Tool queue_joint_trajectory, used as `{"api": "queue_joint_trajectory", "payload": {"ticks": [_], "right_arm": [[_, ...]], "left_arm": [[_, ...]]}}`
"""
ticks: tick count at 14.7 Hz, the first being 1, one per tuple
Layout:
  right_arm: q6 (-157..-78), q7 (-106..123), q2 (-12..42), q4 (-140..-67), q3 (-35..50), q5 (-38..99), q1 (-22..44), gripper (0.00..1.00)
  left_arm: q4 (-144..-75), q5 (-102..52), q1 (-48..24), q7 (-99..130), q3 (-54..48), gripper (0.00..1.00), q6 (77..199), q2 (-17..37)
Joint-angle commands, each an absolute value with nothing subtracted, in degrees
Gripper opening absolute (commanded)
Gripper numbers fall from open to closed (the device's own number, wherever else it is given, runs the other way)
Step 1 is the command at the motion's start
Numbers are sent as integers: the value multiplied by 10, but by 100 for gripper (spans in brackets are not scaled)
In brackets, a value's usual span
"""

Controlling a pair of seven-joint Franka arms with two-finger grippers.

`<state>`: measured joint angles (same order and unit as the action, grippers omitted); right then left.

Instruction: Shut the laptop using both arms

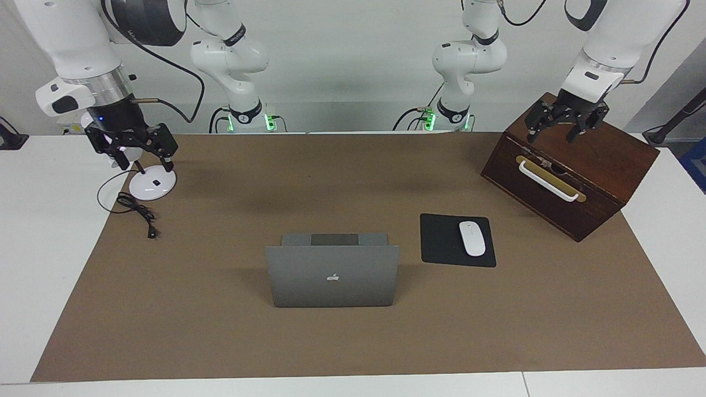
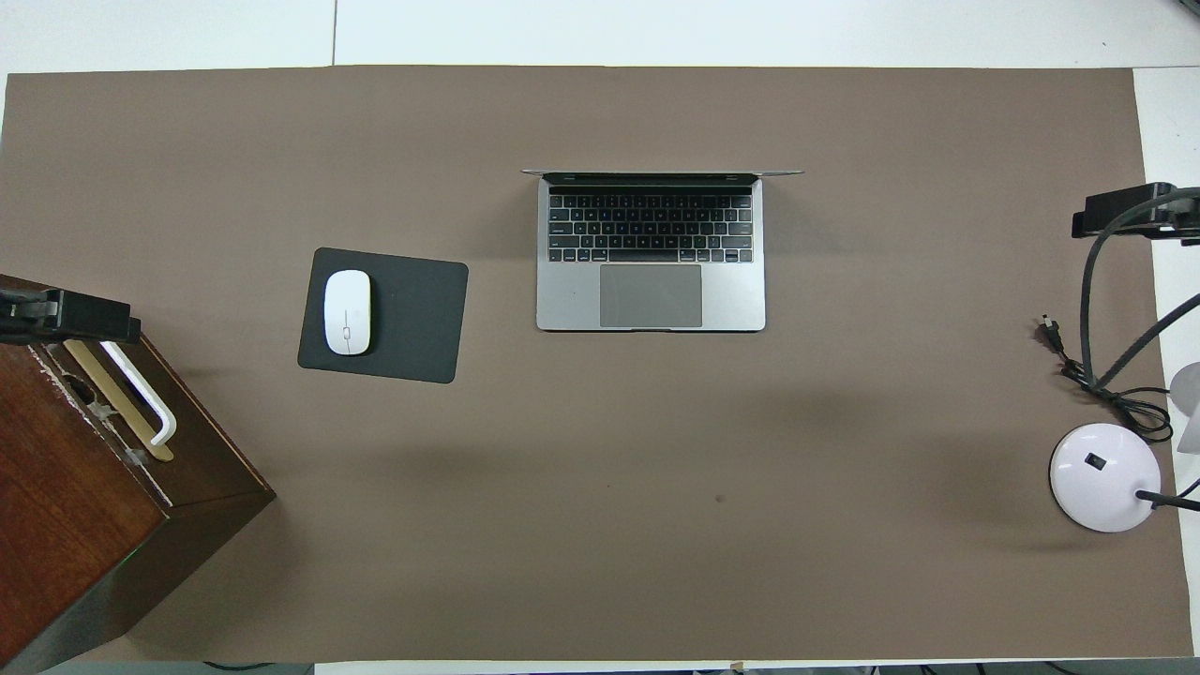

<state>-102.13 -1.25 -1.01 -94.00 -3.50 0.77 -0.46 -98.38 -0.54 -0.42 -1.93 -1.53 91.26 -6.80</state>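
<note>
Your laptop [image 1: 332, 275] sits open at the centre of the facing view, lid upright, keyboard toward the robots, beside the mouse pad [image 1: 456, 240] carrying the mouse [image 1: 472, 238]. It looks stiff, smooth and slippery, with a fragile screen, so I'd press on the lid's top edge near both corners and fold it gently. Your right gripper [image 1: 140, 153] hangs at the upper left above the lamp base [image 1: 153, 184], fingers spread, holding nothing. Your left gripper [image 1: 560, 128] hovers at the upper right over the wooden box [image 1: 573, 171], also spread and empty.
</note>
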Motion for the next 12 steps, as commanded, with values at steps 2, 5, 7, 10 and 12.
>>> {"api": "queue_joint_trajectory", "payload": {"ticks": [2, 5, 7, 10, 12], "right_arm": [[-1059, 31, -16, -949, -31, 10, -15, 60], [-1094, 33, -14, -950, -26, 8, -11, 0], [-1118, 36, -4, -949, -22, 4, -10, 0], [-1165, 44, 9, -953, -8, 3, -7, 0], [-1201, 43, 19, -953, 8, -6, -7, 0]], "left_arm": [[-1023, 6, -5, 16, -20, 100, 925, -95], [-1032, 7, -7, 20, -19, 31, 938, -99], [-1038, 6, -7, 18, -19, 0, 966, -99], [-1042, 1, -4, 18, -20, 0, 977, -101], [-1041, 0, -4, 16, -20, 0, 983, -99]]}}
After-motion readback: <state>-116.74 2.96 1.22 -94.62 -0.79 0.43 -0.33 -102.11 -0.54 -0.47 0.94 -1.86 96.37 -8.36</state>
